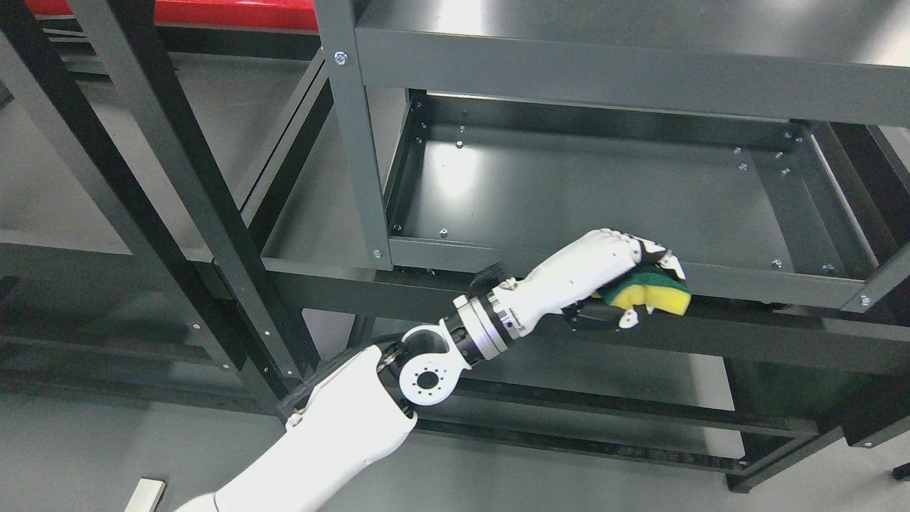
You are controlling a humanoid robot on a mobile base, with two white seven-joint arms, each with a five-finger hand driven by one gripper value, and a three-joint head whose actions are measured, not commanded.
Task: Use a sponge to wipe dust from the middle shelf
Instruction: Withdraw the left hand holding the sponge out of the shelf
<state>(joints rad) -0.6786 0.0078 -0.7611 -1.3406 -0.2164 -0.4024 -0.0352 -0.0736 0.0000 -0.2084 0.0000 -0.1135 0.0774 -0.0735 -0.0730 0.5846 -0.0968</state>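
yellow-and-green sponge (pixel 650 293) clamped in the curled fingers (pixel 625 245) of the left hand (pixel 604 274), held at the front rim of the middle shelf (pixel 604 192). judged barely started: not yet on the shelf floor, whole surface left to wipe.

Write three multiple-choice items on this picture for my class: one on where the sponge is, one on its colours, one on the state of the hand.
1. Where is the sponge?
A. on the floor
B. at the front rim of the shelf
C. on the top shelf

2. What colours is the sponge?
A. yellow and green
B. blue and white
C. all pink

3. How is the left hand?
A. open, empty
B. out of view
C. shut on the sponge

Answers: 1 B, the sponge sits against the rim's front edge. 2 A, a yellow body with a green layer. 3 C, white fingers curl around the sponge.
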